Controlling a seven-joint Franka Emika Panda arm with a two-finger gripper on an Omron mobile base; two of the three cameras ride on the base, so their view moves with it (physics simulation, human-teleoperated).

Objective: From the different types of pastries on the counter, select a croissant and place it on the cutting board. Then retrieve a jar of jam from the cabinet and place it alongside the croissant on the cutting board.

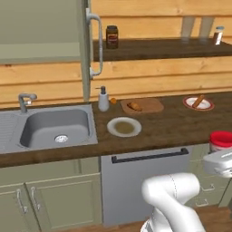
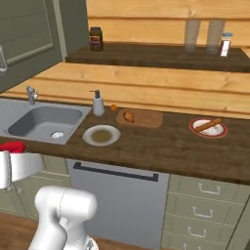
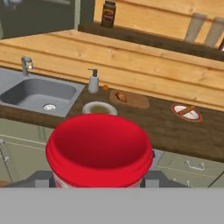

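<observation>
While the gripper [image 3: 98, 186] holds the small red-lidded jar of jam [image 3: 99, 148] by its body, near side of the dark wood counter [image 1: 172, 127], it looks rigid, light, possibly slippery; the light-brown wooden cutting board [image 1: 149, 106] lies far.

Two jars [image 3: 98, 151] [image 1: 112, 36] — two plates [image 1: 124, 127] [image 1: 198, 103] — one croissant [image 1: 134, 106]

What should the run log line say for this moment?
stage: carrying jam | pincer: shut on jar of jam | croissant: on cutting board | cabinet: door open | next: likely set jar beside croissant
</observation>
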